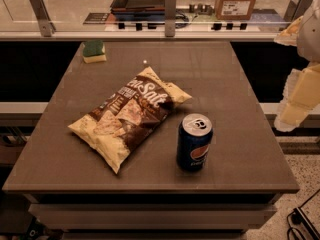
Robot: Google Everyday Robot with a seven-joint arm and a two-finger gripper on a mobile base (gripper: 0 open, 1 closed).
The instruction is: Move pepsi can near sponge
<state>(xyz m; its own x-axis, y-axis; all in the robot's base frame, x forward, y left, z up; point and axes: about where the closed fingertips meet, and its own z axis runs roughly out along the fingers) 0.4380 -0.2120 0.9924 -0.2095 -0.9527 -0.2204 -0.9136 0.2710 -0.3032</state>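
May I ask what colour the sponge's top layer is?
Sponge top dark green, camera view; gripper at right edge.

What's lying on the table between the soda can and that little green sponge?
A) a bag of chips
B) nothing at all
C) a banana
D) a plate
A: the chip bag lies mid-table, between the pepsi can standing near the front edge and the sponge at the far left corner. The gripper is off the right side of the table, well apart from the can.
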